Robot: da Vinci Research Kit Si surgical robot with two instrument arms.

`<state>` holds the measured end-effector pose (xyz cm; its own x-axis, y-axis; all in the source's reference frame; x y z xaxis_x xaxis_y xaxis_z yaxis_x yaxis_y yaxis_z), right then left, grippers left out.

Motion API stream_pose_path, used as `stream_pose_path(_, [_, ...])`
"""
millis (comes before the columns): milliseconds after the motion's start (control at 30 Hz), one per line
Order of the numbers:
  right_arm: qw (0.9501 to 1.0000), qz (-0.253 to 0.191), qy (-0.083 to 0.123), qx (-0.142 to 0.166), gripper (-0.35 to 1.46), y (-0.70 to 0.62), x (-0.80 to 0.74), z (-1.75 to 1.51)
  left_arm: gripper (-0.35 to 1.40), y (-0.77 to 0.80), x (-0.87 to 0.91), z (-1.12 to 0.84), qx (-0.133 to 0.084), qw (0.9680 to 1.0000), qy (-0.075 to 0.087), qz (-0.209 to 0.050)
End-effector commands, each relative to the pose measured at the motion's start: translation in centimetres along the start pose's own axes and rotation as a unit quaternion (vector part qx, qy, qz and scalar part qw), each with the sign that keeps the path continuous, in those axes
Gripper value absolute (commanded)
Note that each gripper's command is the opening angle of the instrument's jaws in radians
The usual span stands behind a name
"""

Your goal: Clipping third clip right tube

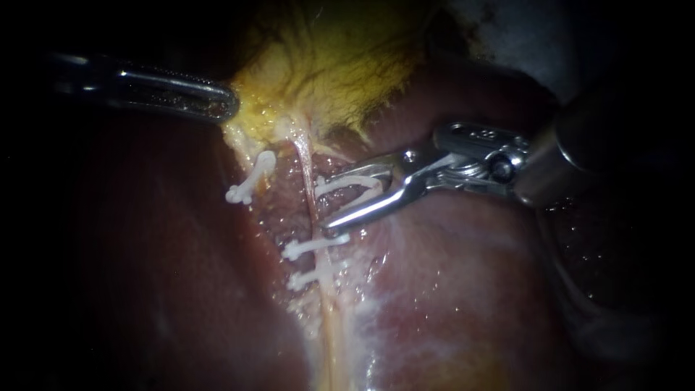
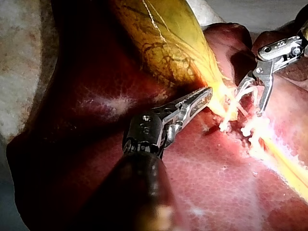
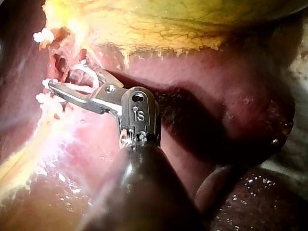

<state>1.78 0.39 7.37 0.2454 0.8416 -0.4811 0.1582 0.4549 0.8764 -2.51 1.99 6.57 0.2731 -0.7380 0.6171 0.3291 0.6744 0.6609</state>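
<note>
The right tube [image 1: 310, 185] runs pale down the liver bed from the yellow gallbladder [image 1: 326, 65]. Two white clips [image 1: 315, 246] [image 1: 311, 276] sit across its lower part. A third white clip [image 1: 250, 181] lies on the tissue to the left. My right instrument [image 1: 329, 203] comes in from the right; its jaws stand apart, holding an open white clip [image 1: 347, 185] that sits just right of the tube, above the other two. In its own wrist view the right instrument [image 3: 65, 79] reaches the tube. My left instrument [image 1: 232, 108] is shut on the gallbladder's edge, also in the left wrist view [image 2: 208, 94].
Dark red liver [image 1: 470, 289] surrounds the bed on both sides. In the left wrist view my right instrument [image 2: 249, 102] works just beyond the left jaws, over the clips [image 2: 248, 130]. A swollen liver lobe [image 3: 250, 110] lies beside the right shaft.
</note>
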Motion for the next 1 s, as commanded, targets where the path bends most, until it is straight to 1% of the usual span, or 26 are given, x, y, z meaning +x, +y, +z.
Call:
stream_pose_path(33, [1.0000, 0.005, 0.004, 0.006, 0.54, 0.01, 0.01, 0.02, -0.35, 0.00, 0.00, 0.00, 0.000, 1.0000, 0.000, 0.000])
stream_pose_path(233, [0.9987, 0.023, 0.018, 0.043, 0.54, 0.01, 0.03, 0.12, -0.35, 0.00, 0.00, 0.00, 0.000, 1.0000, 0.000, 0.000])
stream_pose_path(400, [0.9957, 0.037, 0.038, 0.076, 0.53, -0.02, 0.04, 0.16, -0.35, 0.00, 0.00, 0.00, 0.000, 1.0000, 0.000, 0.000])
stream_pose_path(600, [0.9954, 0.048, 0.055, 0.062, 0.53, -0.12, 0.10, 0.24, -0.35, 0.00, 0.00, 0.00, 0.000, 1.0000, 0.000, 0.000])
stream_pose_path(833, [0.9947, 0.059, 0.064, 0.055, 0.52, -0.23, 0.17, 0.30, -0.35, 0.00, 0.01, 0.00, 0.000, 1.0000, 0.000, 0.000])
stream_pose_path(1000, [0.9941, 0.070, 0.065, 0.052, 0.49, -0.28, 0.20, 0.30, -0.35, 0.00, 0.01, 0.00, 0.000, 1.0000, 0.000, 0.000])
